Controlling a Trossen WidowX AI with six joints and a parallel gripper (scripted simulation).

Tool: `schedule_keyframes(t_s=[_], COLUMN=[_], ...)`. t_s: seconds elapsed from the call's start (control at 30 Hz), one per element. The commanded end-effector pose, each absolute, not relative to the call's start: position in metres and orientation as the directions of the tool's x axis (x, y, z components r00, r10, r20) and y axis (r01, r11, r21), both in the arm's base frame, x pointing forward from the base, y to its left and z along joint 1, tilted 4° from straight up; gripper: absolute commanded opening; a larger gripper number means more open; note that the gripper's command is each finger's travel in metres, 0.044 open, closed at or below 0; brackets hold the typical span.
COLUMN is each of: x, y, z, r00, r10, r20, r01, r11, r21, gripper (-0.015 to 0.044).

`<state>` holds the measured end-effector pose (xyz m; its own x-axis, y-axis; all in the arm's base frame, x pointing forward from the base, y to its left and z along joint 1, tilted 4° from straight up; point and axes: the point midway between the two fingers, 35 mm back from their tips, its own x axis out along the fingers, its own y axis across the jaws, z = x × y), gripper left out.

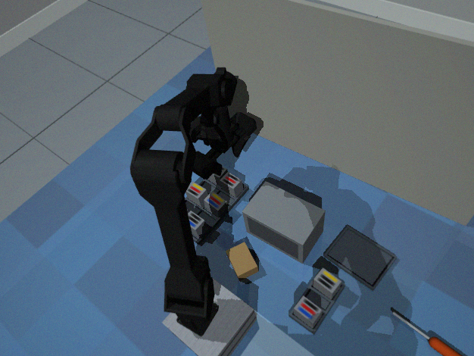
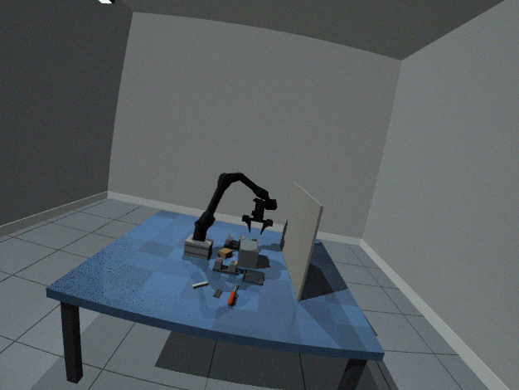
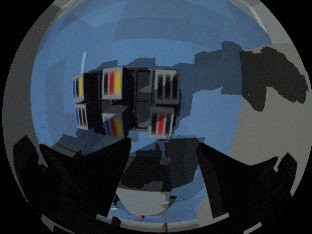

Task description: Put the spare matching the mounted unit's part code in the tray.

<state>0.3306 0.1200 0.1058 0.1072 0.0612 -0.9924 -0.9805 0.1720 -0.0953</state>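
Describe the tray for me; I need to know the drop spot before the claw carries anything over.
The tray is a flat, dark grey rectangle with a thin raised rim, lying level on the blue table, turned at an angle. It sits right of the grey unit and beyond the two-spare rack, touching neither. Nothing lies in it; shadows cross its floor.
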Motion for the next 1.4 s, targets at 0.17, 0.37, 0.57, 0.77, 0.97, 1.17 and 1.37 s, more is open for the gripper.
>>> schedule_keyframes(t_s=[0.17,0.37,0.57,0.77,0.97,1.17,1.37], x=[0.328,0.33,0.331,0.333,0.334,0.335,0.336], y=[0.118,0.119,0.12,0.121,0.121,0.122,0.123], z=[0.09,0.082,0.072,0.062,0.053,0.043,0.033], r00=[0.091,0.091,0.091,0.091,0.091,0.091,0.091], r10=[0.05,0.05,0.05,0.05,0.05,0.05,0.05], r20=[-0.995,-0.995,-0.995,-0.995,-0.995,-0.995,-0.995], r01=[-0.983,-0.983,-0.983,-0.983,-0.983,-0.983,-0.983], r11=[0.166,0.166,0.166,0.166,0.166,0.166,0.166], r21=[-0.082,-0.082,-0.082,-0.082,-0.082,-0.082,-0.082], gripper=[0.03,0.03,0.03,0.03,0.03,0.03,0.03])
